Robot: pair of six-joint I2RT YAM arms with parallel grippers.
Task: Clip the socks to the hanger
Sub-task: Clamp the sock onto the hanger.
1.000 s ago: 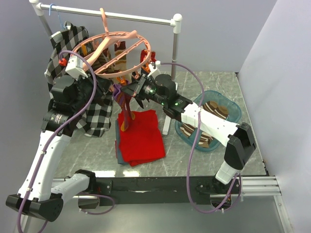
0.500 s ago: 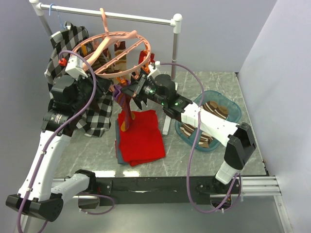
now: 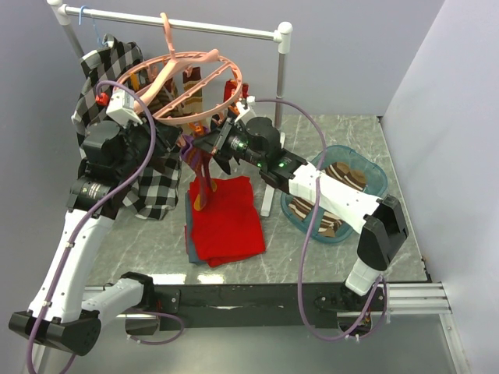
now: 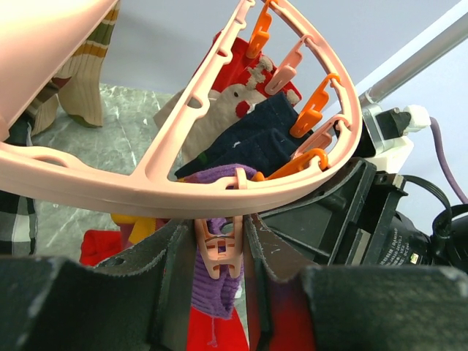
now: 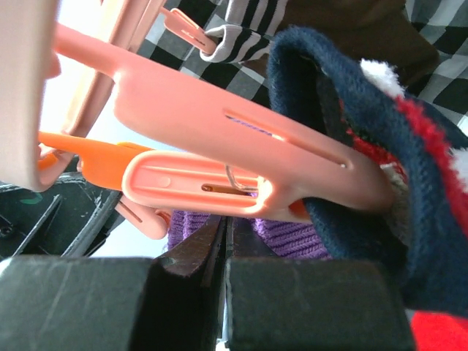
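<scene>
We judge this to be mid-clipping: one sock is being fed into a clip, and more wait to be hung. Nearest on the surface lies a folded red cloth. At 3 o'clock a teal basin holds the brown striped socks not yet hung.

Further back, at the 6 o'clock edge of the hanger, both arms meet. The left gripper has its jaws part-way closed, pressing a pink clip from both sides; we take this as squeezing it open. The purple sock hangs directly below that clip. The right gripper has its jaws fully closed, apparently pinching the purple sock's edge just under the ring. Whether the fabric sits inside the clip's mouth, we cannot tell.

The next move calls for lifting the sock's edge into the clip, easing the left jaws off so it bites, and then letting go on the right. Beyond, a navy sock already hangs at the ring's 4 o'clock.
</scene>
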